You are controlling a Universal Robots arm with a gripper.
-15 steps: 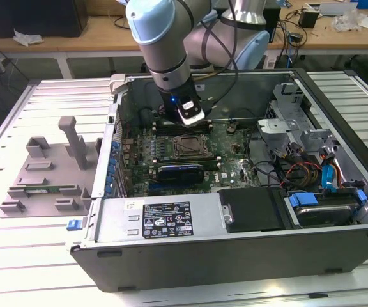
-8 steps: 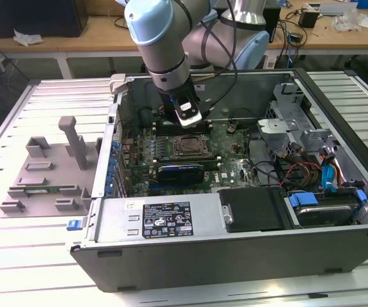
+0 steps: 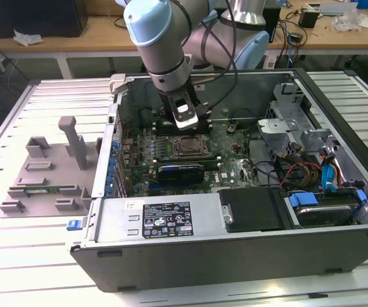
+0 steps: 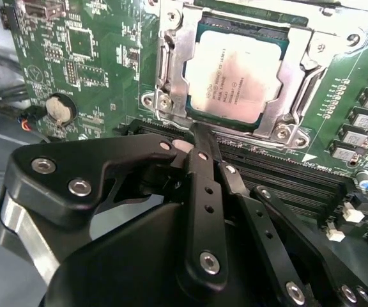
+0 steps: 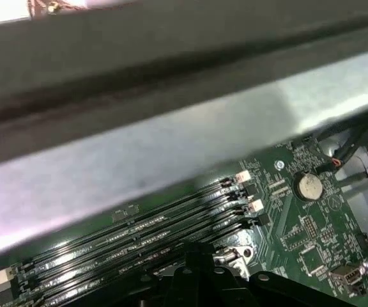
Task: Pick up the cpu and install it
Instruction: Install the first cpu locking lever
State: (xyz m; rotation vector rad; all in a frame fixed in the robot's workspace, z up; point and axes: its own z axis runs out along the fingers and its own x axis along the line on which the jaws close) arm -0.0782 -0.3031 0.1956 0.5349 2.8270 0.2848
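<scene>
The computer case (image 3: 235, 243) is laid open on the slatted table (image 3: 18, 268), with the grey tray (image 3: 46, 176) just beside it on the exterior view's left. The green board (image 4: 94, 70) is exposed inside; the black graphics card (image 3: 181, 173) sits nearer the camera than the socket. The arm (image 3: 161, 38) is reached down into the case, with the gripper (image 4: 200, 137) hung over the memory slots (image 5: 139, 230) just beside the socket frame (image 4: 171, 83). The fingers (image 4: 203, 160) are seen pressed together in the second wrist view, with nothing held between them. The chip (image 4: 238, 77) is already seated flat in the socket, silver top up, apart from the gripper tip. Judged from this, the pick and the drop-in are done and the install step is at its tail end. The frame looks closed over the chip's edges, so the chip is judged placed and clamped; whether the latch lever is engaged cannot be told.
</scene>
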